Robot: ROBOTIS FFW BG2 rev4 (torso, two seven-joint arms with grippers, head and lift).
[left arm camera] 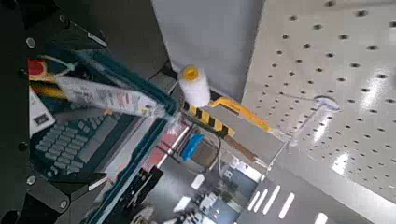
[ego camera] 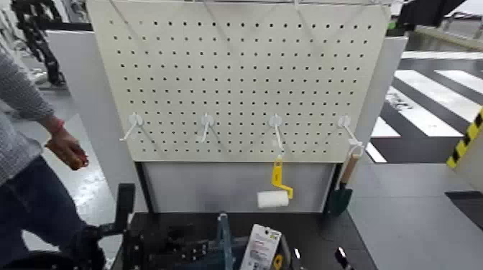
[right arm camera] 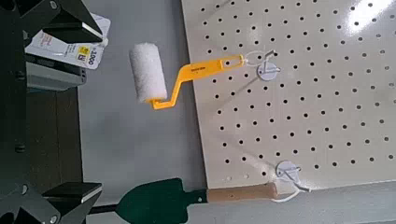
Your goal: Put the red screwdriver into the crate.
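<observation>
Bright, even light; glare on pegboard [left arm camera: 327, 84]; soft blur throughout.

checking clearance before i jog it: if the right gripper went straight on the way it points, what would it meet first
Probably the pegboard or a tool hanging on it: the paint roller and the trowel both hang ahead in the right wrist view. Depth is unclear, so which comes first is uncertain. The gripper's own fingers are not visible.

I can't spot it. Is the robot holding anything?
Nothing, it seems. Left gripper and right gripper gape open; the screwdriver rests in the crate.
</observation>
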